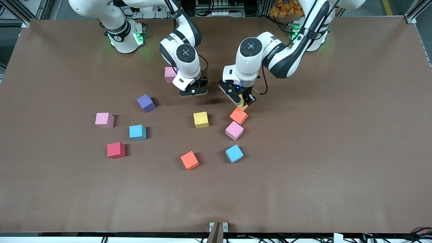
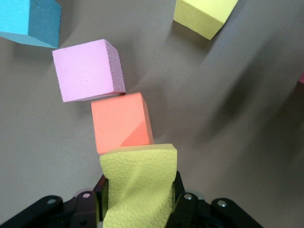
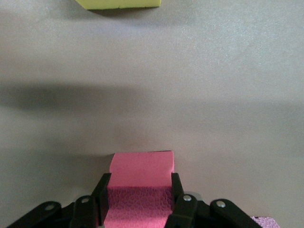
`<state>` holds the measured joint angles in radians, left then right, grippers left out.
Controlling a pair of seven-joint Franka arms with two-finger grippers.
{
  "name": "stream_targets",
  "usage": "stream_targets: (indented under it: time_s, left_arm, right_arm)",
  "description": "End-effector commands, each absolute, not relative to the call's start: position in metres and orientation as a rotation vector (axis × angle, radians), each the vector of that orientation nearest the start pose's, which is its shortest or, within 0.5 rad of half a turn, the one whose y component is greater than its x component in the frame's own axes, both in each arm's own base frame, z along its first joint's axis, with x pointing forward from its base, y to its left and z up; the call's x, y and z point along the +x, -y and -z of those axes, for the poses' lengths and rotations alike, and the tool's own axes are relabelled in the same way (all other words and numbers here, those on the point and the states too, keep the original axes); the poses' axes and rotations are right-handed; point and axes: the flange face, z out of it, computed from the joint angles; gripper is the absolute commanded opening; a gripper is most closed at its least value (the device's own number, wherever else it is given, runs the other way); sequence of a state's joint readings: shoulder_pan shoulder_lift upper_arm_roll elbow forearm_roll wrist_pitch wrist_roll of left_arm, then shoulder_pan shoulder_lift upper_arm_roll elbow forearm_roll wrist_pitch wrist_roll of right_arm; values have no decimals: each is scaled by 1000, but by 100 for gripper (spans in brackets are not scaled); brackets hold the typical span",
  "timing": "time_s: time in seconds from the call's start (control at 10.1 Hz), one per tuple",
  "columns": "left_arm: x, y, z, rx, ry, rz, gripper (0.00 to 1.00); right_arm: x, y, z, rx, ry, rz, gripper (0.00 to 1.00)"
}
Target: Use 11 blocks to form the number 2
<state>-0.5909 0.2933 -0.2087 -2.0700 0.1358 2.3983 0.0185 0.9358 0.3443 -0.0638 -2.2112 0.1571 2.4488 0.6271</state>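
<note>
We judge number 2 barely begun: short diagonal run of orange cube (image 1: pixel 239 116), pink cube (image 1: pixel 234 130), light blue cube (image 1: pixel 234 153), long axis toward front camera. Others scattered. Left gripper (image 1: pixel 243 100) clamps yellow cube (image 2: pixel 138 183) beside orange. Right gripper (image 1: pixel 193 88) clamps magenta cube (image 3: pixel 138 192) above table.

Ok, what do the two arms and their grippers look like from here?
Both arms are glossy white with black joint bands and round black caps. Green lights glow at the bases, and black cables run along the links. The left gripper and right gripper are black, with small silver screws.
</note>
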Motion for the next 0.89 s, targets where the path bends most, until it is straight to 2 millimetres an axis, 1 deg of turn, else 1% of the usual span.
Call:
stream_targets:
  time_s: [0.0, 0.2, 0.49, 0.59, 0.69, 0.79]
  left_arm:
    - [419, 423, -310, -2802, -1360, 86, 5]
    - [424, 422, -316, -2837, -1330, 91, 5]
    - [427, 418, -315, -2849, -1311, 71, 5]
    - [427, 418, -315, -2856, -1303, 69, 5]
    - [431, 419, -317, -2866, -1288, 78, 5]
    - [431, 419, -317, -2871, -1280, 80, 5]
  right_arm:
    - [337, -408, -218, -3147, 162, -199, 0]
    - [335, -407, -218, -3147, 164, -201, 0]
    - [335, -408, -218, -3150, 116, -200, 0]
    - [335, -408, -218, -3153, 87, -202, 35]
    - [335, -408, -218, -3155, 75, -203, 99]
    - [333, -409, -218, -3159, 83, -211, 100]
